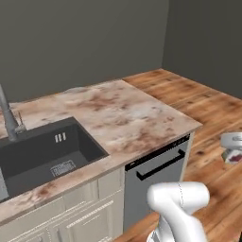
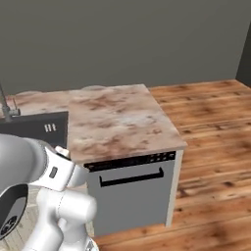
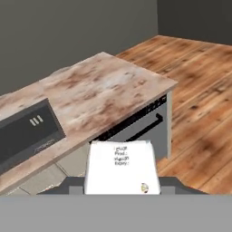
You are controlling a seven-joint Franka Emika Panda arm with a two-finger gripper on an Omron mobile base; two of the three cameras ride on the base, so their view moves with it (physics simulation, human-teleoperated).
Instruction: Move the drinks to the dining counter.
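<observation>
Drink bottle [image 3: 121,167]: in the hand view a whitish, flat-fronted body with small dark print and a tiny round mark low on its label. It stands upright at the bottom centre, between the two fingers [image 3: 74,185] of the gripper [image 3: 121,186]. One dark tip sits tight against each lower side, so the fingers look clamped on it. Cap not seen.

The bottle is in the air, off the dining counter [image 3: 104,86] and short of its front edge. It hangs over the wooden floor [image 3: 199,113], in front of the grey dishwasher [image 3: 140,124] with the black handle.

The counter top is beige-brown marbled. A dark sink [image 1: 47,151] is let into its left part, with a grey faucet [image 1: 8,118] behind it.
</observation>
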